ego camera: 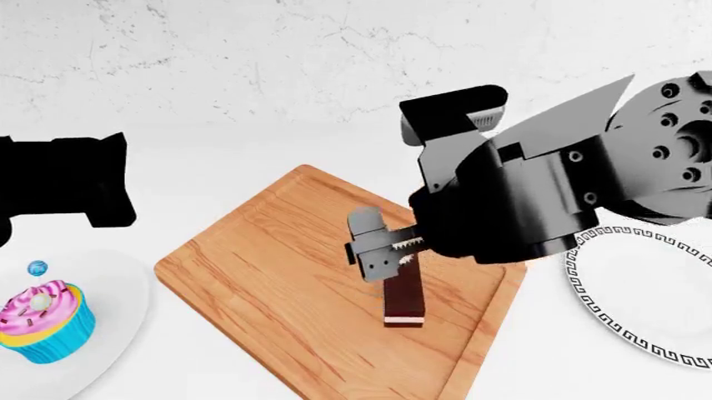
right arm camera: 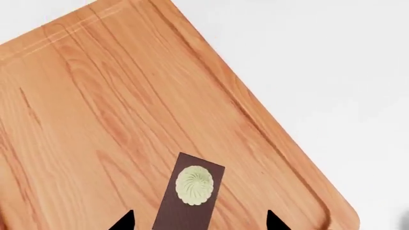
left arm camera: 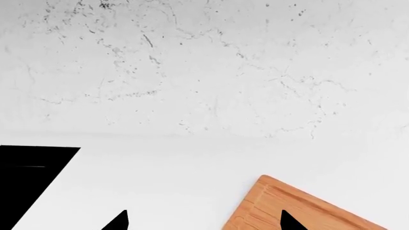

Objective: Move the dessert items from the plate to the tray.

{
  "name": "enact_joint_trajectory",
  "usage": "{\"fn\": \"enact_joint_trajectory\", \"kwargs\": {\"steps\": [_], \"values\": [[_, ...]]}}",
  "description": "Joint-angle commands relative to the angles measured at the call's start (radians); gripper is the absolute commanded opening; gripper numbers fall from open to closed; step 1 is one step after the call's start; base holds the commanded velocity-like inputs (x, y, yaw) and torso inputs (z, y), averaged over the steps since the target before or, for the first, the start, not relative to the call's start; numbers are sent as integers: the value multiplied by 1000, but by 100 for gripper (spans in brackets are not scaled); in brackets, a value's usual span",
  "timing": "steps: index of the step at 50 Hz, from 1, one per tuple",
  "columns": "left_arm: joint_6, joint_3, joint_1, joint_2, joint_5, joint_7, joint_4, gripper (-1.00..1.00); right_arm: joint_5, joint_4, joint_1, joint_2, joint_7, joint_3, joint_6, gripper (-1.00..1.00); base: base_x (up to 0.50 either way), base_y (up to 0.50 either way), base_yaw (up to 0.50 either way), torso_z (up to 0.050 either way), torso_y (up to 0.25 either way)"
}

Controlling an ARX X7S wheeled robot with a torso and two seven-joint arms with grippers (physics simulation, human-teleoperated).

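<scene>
Cake slice [right arm camera: 191, 191]: lies flat on the tray [ego camera: 267, 275], toward its right-hand side in the head view, cream swirl [right arm camera: 194, 185] facing up. Touches nothing but the wood.

Right gripper [right arm camera: 199, 221]: hangs over the slice with jaws spread wide, one dark fingertip on each side of the cake and clear of it. Grips nothing. In the head view, covers the far end of the slice and leaves only the near end with its pale layer showing.

Cupcake [ego camera: 42, 321]: stands upright on a plain white plate [ego camera: 117, 329] at the left edge of the head view, well apart from the tray. Blue wrapper, pink frosting with sprinkles. Small blue ball [ego camera: 37, 267] just behind it on the same plate.

Left gripper [left arm camera: 204, 223]: jaws wide, nothing between them. Hovers above the white tabletop [left arm camera: 160, 182], with one fingertip over a corner of the tray. Arm shows only as a black shape at the left of the head view, beyond the cupcake.

Second plate [ego camera: 634, 292], white with a dark patterned rim: sits just right of the tray, partly hidden by the right arm.
</scene>
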Motion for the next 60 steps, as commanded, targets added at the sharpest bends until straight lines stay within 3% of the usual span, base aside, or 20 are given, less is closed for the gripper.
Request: {"fn": "enact_joint_trajectory", "kwargs": {"steps": [1, 9, 22, 29, 44, 60], "values": [[0, 12, -2, -20, -33, -13, 1, 100, -10, -13, 96, 96, 18, 34, 42, 100, 0, 0, 0, 0, 0], [-54, 126, -218, -98, -227, -185, 12, 100, -50, -5, 176, 209, 28, 57, 91, 100, 0, 0, 0, 0, 0], [-177, 190, -402, -237, -476, -262, -35, 100, -135, 16, 224, 310, -1, 82, 164, 100, 0, 0, 0, 0, 0], [-196, 175, -340, -317, -489, -181, -44, 100, -180, 24, 221, 346, -39, 96, 188, 100, 0, 0, 0, 0, 0], [-215, 181, -286, -430, -487, -133, -53, 100, -176, -3, 225, 401, -19, 115, 208, 100, 0, 0, 0, 0, 0], [-243, 205, -233, -434, -553, -151, -82, 100, -195, -3, 200, 415, -19, 125, 213, 100, 0, 0, 0, 0, 0]]}}
